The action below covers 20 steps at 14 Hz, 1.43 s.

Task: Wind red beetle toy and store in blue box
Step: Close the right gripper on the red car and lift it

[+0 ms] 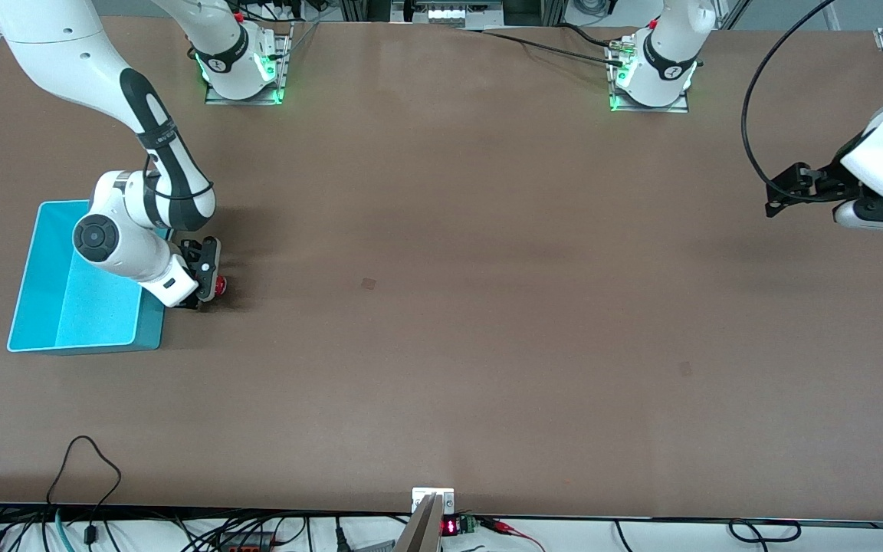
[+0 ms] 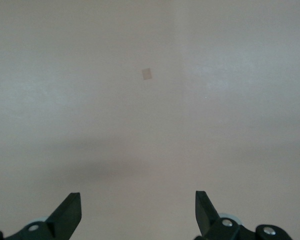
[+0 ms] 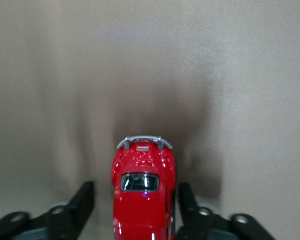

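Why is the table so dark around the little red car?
In the right wrist view a soft shadow spreads on the table around the red beetle toy, cast by the right gripper around it; small glints shine on its roof. The front view shows the same dark patch beside the blue box.

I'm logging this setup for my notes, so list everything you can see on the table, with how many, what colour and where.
glossy red beetle-shaped toy car: one, red with silvery trim, on the table beside the blue box, between the right gripper's fingers.
light cyan-blue rectangular plastic box: one, cyan-blue, at the right arm's end of the table, nothing visible inside.
brown table: one, brown, carrying it all.
right gripper: one, black, down at the table astride the toy car; one finger touches its side, a gap remains at the other.
left gripper: one, black, open, waiting over bare table at the left arm's end.
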{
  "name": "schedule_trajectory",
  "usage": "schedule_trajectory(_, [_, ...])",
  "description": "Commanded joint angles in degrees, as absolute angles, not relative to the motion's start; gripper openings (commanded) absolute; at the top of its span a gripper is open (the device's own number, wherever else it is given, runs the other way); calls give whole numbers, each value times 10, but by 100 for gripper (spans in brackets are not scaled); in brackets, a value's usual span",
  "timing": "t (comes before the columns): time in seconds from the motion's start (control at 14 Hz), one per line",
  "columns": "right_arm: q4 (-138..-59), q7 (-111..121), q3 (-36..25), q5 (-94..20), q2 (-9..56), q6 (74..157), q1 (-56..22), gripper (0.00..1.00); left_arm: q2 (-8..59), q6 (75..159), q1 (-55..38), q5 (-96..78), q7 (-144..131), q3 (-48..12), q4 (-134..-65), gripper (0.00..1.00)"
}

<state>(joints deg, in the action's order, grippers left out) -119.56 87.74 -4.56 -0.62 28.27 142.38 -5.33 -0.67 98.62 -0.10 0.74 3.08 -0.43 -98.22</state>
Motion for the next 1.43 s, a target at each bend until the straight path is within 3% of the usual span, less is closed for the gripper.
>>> schedule_trajectory(0.0, [-1205, 888, -42, -13, 269, 1429, -54, 17, -4, 989, 1, 2, 25, -6, -975, 100])
schedule_trajectory(0.29, [-1194, 869, -25, -16, 250, 1429, -54, 16, -3, 988, -7, 17, 24, -9, -972, 100])
schedule_trajectory(0.5, [-1191, 769, -23, -67, 197, 1426, -54, 16, -3, 987, -6, 18, 25, -13, -972, 100])
schedule_trajectory(0.71, [-1144, 623, -25, -118, 187, 1338, -27, 15, -3, 987, -2, 18, 28, -11, -972, 100])
schedule_trajectory(1.0, [-1122, 418, -31, -145, 182, 1325, 18, 14, -3, 986, -2, 18, 29, -12, -972, 100])
schedule_trajectory(1.14, [-1121, 304, -41, -151, 168, 1314, 29, 2, -3, 986, -2, 18, 29, -12, -971, 100])
schedule_trajectory(1.36, [-1109, 288, -89, -145, 165, 1268, 31, 0, -3, 986, -5, 18, 29, -12, -971, 100])
